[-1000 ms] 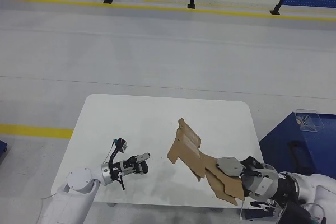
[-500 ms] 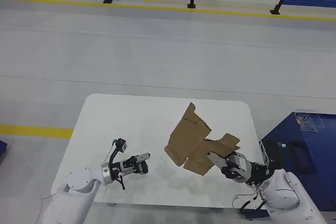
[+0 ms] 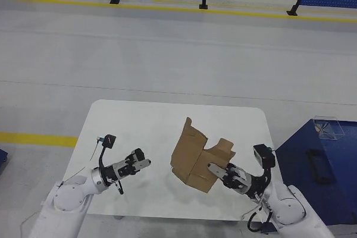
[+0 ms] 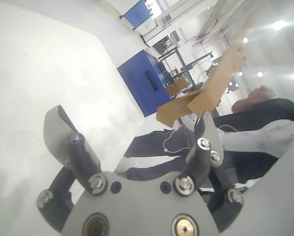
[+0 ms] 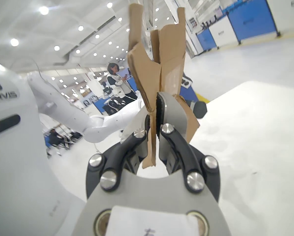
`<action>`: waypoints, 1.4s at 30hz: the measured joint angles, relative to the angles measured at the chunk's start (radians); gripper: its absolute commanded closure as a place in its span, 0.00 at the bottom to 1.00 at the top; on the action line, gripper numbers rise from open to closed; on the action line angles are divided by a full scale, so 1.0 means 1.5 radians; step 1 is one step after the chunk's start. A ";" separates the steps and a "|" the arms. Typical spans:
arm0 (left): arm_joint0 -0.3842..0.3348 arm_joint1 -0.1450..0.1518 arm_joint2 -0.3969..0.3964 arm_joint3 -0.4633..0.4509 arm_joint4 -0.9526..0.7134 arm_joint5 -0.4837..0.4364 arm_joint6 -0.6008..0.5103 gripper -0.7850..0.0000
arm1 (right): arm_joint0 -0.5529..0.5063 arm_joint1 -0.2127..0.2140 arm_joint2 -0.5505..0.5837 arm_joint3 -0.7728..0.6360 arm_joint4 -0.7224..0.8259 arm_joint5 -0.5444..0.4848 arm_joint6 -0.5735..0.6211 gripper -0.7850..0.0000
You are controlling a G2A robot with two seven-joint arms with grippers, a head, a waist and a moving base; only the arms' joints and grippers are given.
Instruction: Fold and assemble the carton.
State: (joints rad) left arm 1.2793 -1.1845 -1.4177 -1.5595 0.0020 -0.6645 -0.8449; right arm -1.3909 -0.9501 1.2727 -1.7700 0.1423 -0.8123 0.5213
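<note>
Carton [image 3: 196,159] status: brown cardboard blank, partly sprung open, not yet a box. It is held off the counter [image 3: 131,122] above the right-of-centre area, panels standing steeply, loose flaps pointing toward the far side. My right end effector [image 3: 215,171] is clamped on a near flap. In the right wrist view the jaws pinch a doubled layer of board edge-on, with a short tail of cardboard sticking back between the finger links. My left end effector [image 3: 140,159] sits over the near-left part of the counter, well apart from the carton, fingers spread, nothing between them. Risks, as I judge them: the whole blank hangs from one pinch on a flap, so any push from the left side could swing it about that point or drag the flap out of the grip. The flap could also crease off its score line if the weight of the panels levers against the jaws. The panels look free to collapse flat, which would leave the left end effector no open edge to catch. Bringing the carton down corner-first could buckle the lowest flap. Containers: the carton has no closed bottom or formed cavity and holds nothing. A blue cabinet [image 3: 321,163] stands off the right edge of the counter, front shut, contents hidden.
</note>
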 measured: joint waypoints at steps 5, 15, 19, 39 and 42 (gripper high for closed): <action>0.024 0.008 0.007 -0.058 -0.001 -0.047 -0.042 0.00 | 0.073 0.010 -0.038 0.081 0.331 0.138 0.310 1.00; 0.004 0.011 0.081 -0.060 -0.163 0.051 -0.149 0.52 | 0.131 -0.010 -0.113 0.156 0.466 0.169 0.494 1.00; -0.009 0.011 0.104 -0.046 -0.238 0.060 -0.189 0.79 | 0.136 -0.017 -0.129 0.167 0.454 0.164 0.488 1.00; -0.019 0.007 0.128 -0.048 -0.229 0.035 -0.128 1.00 | 0.133 -0.012 -0.069 0.147 0.311 0.097 0.419 0.00; -0.014 -0.005 0.145 -0.059 -0.156 -0.010 0.021 1.00 | 0.121 -0.010 -0.024 0.147 0.228 0.002 0.327 0.00</action>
State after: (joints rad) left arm 1.2588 -1.1918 -1.2000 -1.6475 -0.2314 -0.6796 -0.8130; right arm -1.2100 -0.9657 1.2370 -1.5500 0.4842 -0.8090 1.0113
